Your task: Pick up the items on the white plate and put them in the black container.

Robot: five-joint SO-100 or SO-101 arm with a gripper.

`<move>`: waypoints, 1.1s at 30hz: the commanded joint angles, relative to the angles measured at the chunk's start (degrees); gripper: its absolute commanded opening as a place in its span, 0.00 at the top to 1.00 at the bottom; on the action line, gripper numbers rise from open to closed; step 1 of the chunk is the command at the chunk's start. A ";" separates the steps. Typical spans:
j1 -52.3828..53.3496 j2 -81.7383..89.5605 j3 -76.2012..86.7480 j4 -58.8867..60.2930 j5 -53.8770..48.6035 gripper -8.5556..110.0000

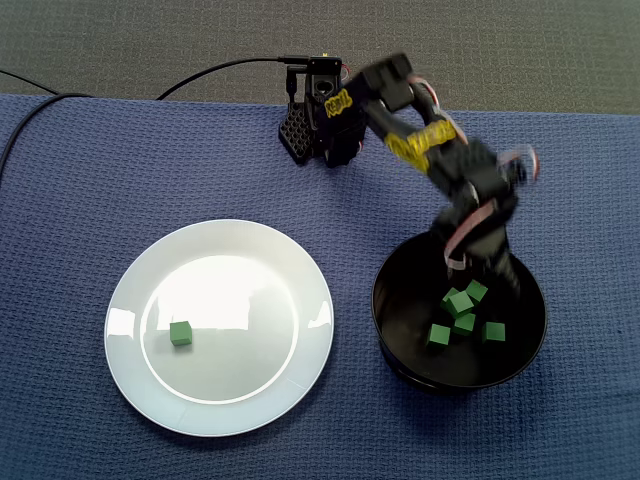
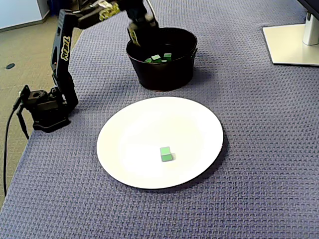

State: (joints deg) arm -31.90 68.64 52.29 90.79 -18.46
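My black gripper (image 1: 478, 274) inside the round black container (image 1: 400, 300), too blurred to tell its grip; one small green cube (image 1: 180, 333) lies on the round white plate (image 1: 250, 400).

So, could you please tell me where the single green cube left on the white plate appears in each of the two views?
In a fixed view: the green cube lies left of centre on the white plate, in the picture's lower left.
In a fixed view: the green cube lies just below the centre of the white plate, mid-picture.
Shared landmark: the black container, right of the plate in one, above it in the other.
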 commanded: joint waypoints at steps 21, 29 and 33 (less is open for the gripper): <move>67.50 -3.43 -9.14 -5.54 -4.48 0.56; 65.04 -24.61 -25.75 -0.97 -5.89 0.58; 63.46 -30.41 -30.76 1.58 -6.50 0.58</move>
State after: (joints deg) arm 33.57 40.52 28.12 90.09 -23.82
